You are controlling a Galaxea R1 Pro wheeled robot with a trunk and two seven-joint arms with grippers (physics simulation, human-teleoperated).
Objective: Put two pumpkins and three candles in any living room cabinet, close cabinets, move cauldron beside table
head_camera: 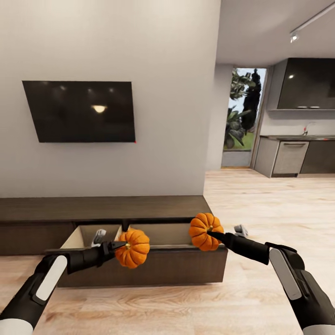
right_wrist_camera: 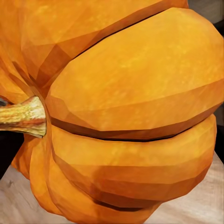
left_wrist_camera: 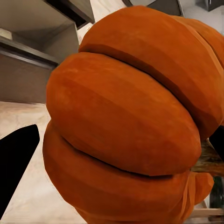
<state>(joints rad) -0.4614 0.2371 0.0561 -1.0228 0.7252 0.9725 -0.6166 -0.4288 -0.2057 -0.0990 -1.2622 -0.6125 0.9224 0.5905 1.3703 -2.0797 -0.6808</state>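
Note:
Two orange ribbed pumpkins hang over the open pull-out front of the dark brown cabinet (head_camera: 102,208). My left gripper (head_camera: 123,245) is shut on the left pumpkin (head_camera: 135,250), above the drawer's front edge. That pumpkin (left_wrist_camera: 126,121) looms close in the left wrist view, beside a black finger (left_wrist_camera: 14,163). The right gripper (head_camera: 213,232) is shut on the right pumpkin (head_camera: 203,231), above the drawer's right end. This pumpkin (right_wrist_camera: 130,116) appears with its stem sideways in the right wrist view. The small pale grey thing (head_camera: 98,236) in front of the beige drawer is my left arm's wrist camera. The table and cauldron are out of view.
A black TV (head_camera: 79,111) hangs on the wall above the cabinet. The other small grey object (head_camera: 241,229), by the drawer's right end, is my right arm's wrist camera. Wooden floor (head_camera: 260,200) stretches right toward a kitchen (head_camera: 298,153) and a glass door.

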